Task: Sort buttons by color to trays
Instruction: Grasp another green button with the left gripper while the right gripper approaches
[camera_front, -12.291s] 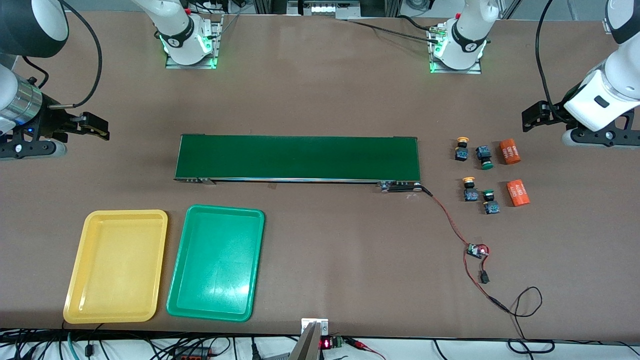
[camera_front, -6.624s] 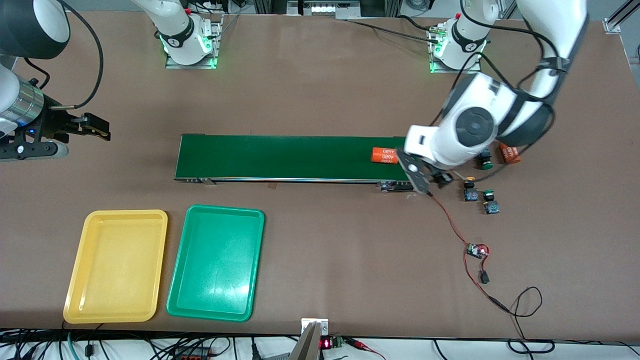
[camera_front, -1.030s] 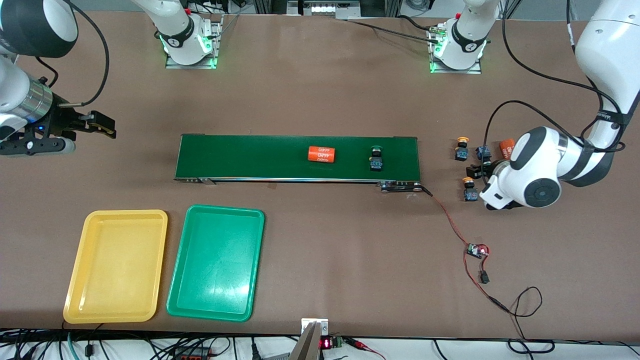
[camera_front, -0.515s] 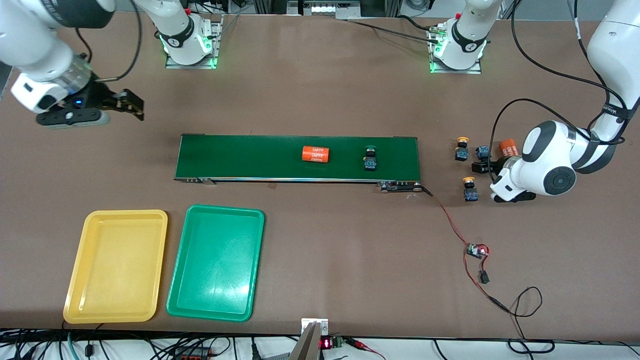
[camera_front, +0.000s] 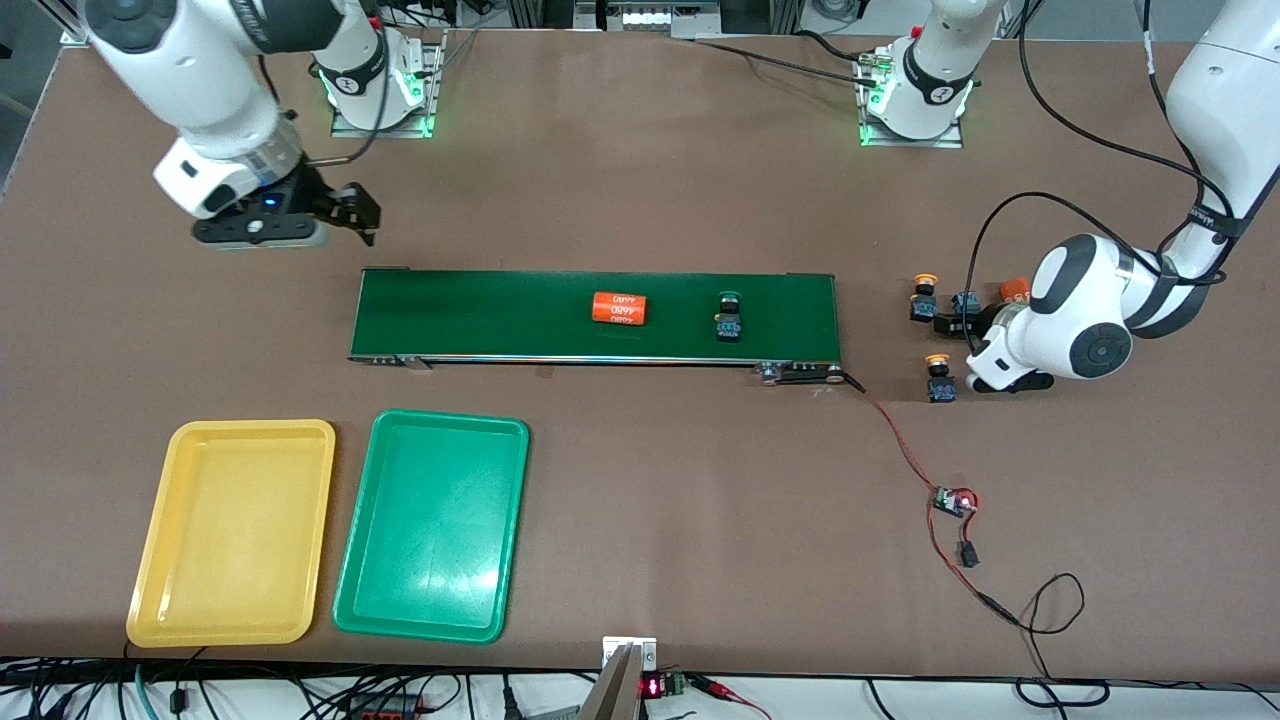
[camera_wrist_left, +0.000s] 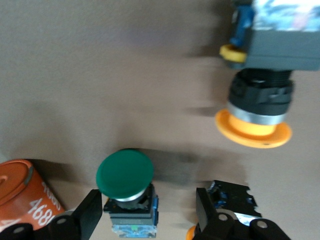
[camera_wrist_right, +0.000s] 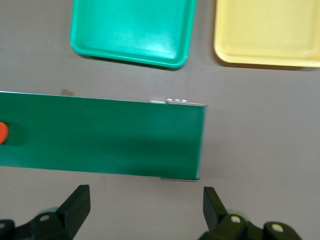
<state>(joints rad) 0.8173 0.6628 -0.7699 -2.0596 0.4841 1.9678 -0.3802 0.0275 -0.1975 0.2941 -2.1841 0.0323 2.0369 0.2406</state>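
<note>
Round glossy green-capped button (camera_wrist_left: 125, 176), boxy body

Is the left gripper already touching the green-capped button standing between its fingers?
Apart. The left wrist view shows the green-capped button between the left gripper's fingers, with bare table between it and the right finger.

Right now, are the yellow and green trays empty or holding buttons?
Both empty: the yellow tray and green tray show bare floors, with no buttons inside.
</note>
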